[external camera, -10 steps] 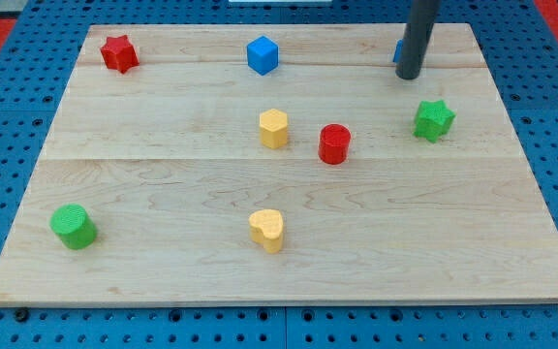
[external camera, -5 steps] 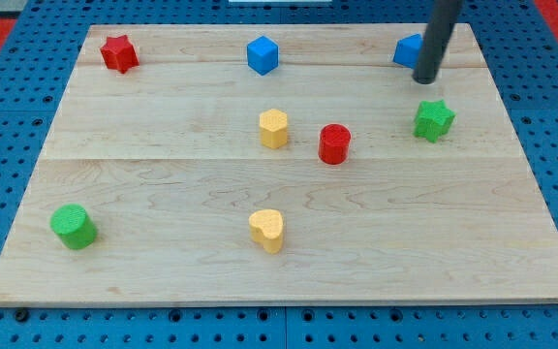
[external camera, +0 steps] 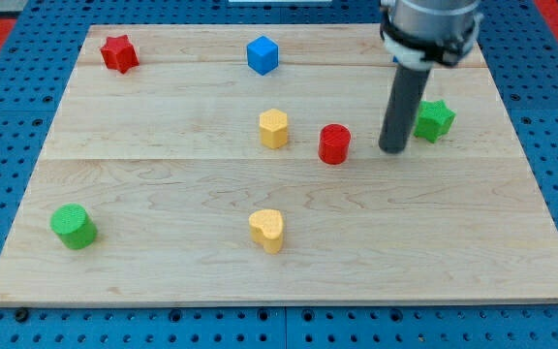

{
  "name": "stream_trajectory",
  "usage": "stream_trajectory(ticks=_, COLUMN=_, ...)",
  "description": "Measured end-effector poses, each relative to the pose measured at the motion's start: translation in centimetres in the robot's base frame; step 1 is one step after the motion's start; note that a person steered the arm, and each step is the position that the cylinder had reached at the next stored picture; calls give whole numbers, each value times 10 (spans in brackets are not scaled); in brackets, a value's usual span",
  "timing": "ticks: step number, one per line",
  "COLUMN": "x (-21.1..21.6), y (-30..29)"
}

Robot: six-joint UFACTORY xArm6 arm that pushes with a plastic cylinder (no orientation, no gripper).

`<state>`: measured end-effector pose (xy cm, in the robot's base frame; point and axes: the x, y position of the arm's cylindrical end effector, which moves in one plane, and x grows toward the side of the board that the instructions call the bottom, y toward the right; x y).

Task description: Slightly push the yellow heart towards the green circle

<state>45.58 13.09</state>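
Observation:
The yellow heart (external camera: 267, 230) lies near the view's bottom, at mid-width of the wooden board (external camera: 163, 281). The green circle (external camera: 73, 226) stands at the view's lower left, level with the heart and far to its left. My tip (external camera: 391, 149) rests on the board at the view's right, between the red cylinder (external camera: 334, 143) and the green star (external camera: 434, 119). It is well above and to the right of the heart and touches no block.
A yellow hexagon block (external camera: 273, 128) stands left of the red cylinder. A blue cube (external camera: 262, 54) and a red star (external camera: 119, 52) lie along the view's top. The arm's body (external camera: 429, 24) hides the board's top right corner.
My tip has moved from the view's top right, beside a blue block, down and a little left to a spot between the red cylinder and the green star. The blocks have not moved.

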Motion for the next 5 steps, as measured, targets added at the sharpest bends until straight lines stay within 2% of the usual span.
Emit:
stream_trajectory(ticks=1, x=66, y=2)
stream_trajectory(ticks=2, x=105, y=-62)
stream_trajectory(ticks=3, x=122, y=-121)
stream_trajectory(ticks=5, x=61, y=-157)
